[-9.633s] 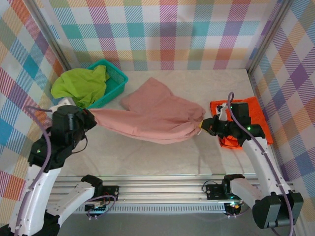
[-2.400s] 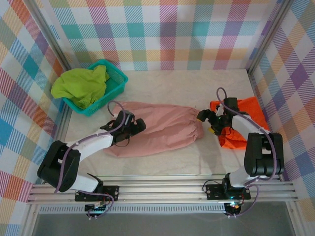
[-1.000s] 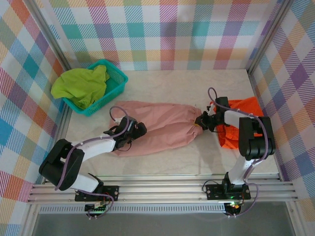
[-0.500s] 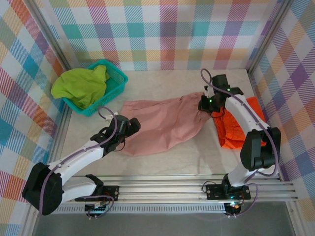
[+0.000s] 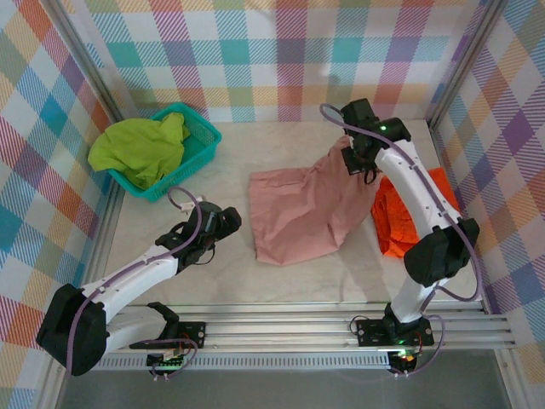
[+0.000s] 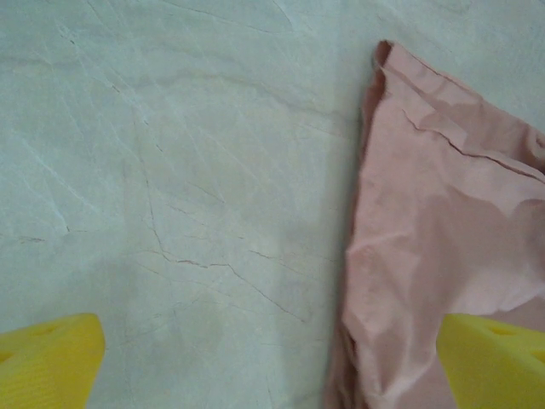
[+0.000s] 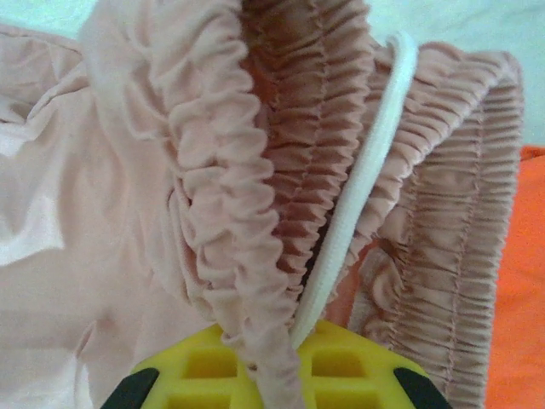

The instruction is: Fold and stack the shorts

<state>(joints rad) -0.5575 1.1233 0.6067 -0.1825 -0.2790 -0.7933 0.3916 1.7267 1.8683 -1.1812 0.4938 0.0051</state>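
Observation:
The dusty pink shorts (image 5: 298, 209) hang by their gathered waistband from my right gripper (image 5: 352, 158), raised near the back of the table, and their lower part trails on the surface. In the right wrist view the yellow fingers (image 7: 213, 371) are shut on the pink waistband (image 7: 230, 170) and its white drawstring (image 7: 358, 196). My left gripper (image 5: 225, 221) rests low and open, just left of the pink cloth's edge (image 6: 443, 247), with nothing between its fingertips (image 6: 47, 362). The orange shorts (image 5: 400, 217) lie folded at the right. The lime green shorts (image 5: 140, 149) sit in the basket.
The teal mesh basket (image 5: 201, 136) stands at the back left corner. Checked walls close the table on three sides. Bare marble tabletop (image 5: 170, 290) lies along the front and under the left arm.
My right gripper has risen and moved toward the back with the pink waistband, dragging the shorts' left edge rightward, away from the left gripper. The left gripper has opened and come down.

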